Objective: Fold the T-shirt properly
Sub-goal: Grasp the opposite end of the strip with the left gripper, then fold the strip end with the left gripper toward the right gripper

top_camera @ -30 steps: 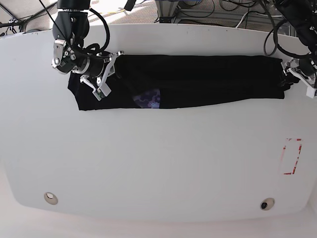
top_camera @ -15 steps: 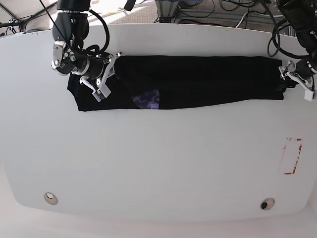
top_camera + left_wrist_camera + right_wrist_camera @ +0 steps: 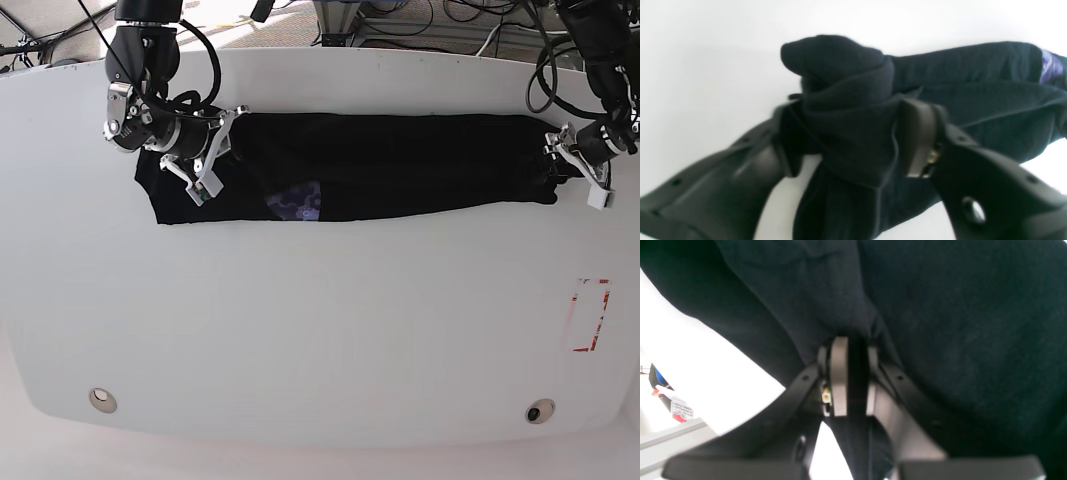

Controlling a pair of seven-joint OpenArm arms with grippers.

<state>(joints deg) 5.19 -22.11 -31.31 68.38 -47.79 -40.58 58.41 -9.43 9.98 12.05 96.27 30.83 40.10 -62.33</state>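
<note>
The black T-shirt lies as a long folded band across the far part of the white table, with a patch of blue-purple print showing at its near edge. My left gripper is at the band's right end. In the left wrist view this gripper has a bunched wad of the T-shirt filling the gap between its pads. My right gripper is at the band's left part. In the right wrist view it pinches a thin fold of the T-shirt between nearly closed pads.
A red-and-white marked rectangle sits on the table at the right. Two round fittings lie near the front edge. Cables and frame parts run behind the table's far edge.
My left gripper has moved leftward onto the shirt's right end and narrowed its jaws around the cloth, which bunched inward. The right gripper has stayed put, still pinching the cloth.
</note>
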